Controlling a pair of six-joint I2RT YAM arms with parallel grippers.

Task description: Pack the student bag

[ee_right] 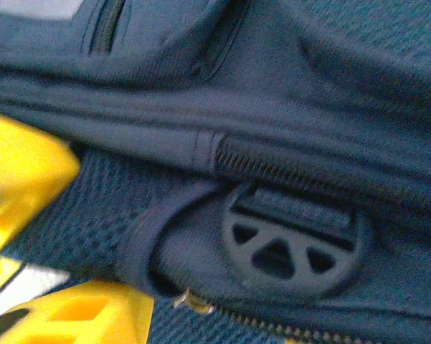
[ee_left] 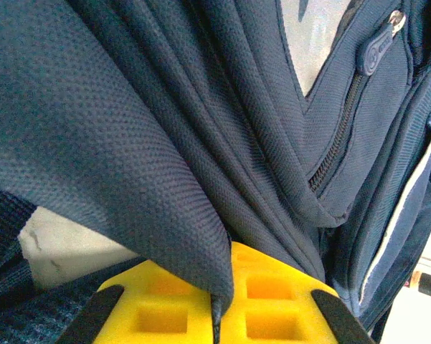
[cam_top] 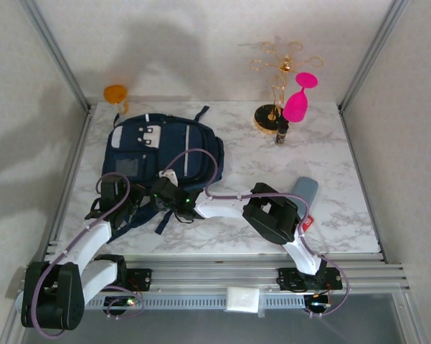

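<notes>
1. Two arms reach over the marble table [cam_top: 337, 161] to the near edge of the student bag [cam_top: 168, 147], which lies flat on the left half of the table, straps toward the arms.
2. From above, the left gripper [cam_top: 120, 195] sits at the bag's near-left corner, and the right gripper [cam_top: 163, 192] is just beside it at the near edge.
3. Seen from the left wrist, the left gripper [ee_left: 219, 309] is clamped tight on a fold of the bag's navy fabric [ee_left: 150, 143], which hangs between the two yellow fingers [ee_left: 272, 301].
4. A dark zipper [ee_left: 342, 125] with a grey pull [ee_left: 376, 49] runs up the right of that view.
5. Seen from the right wrist, the right gripper [ee_right: 46, 247] has its yellow fingers [ee_right: 21, 172] standing apart with the bag's padded mesh [ee_right: 86, 222] between them; whether they press on it I cannot tell.
6. A round black buckle [ee_right: 294, 240] lies on the bag just right of those fingers.
7. At the far right of the table stand a gold wire rack [cam_top: 276, 72], a pink wine glass [cam_top: 300, 100] and a small dark bottle [cam_top: 281, 133].
8. A grey-blue pouch [cam_top: 305, 189] lies near the right arm's elbow.
</notes>
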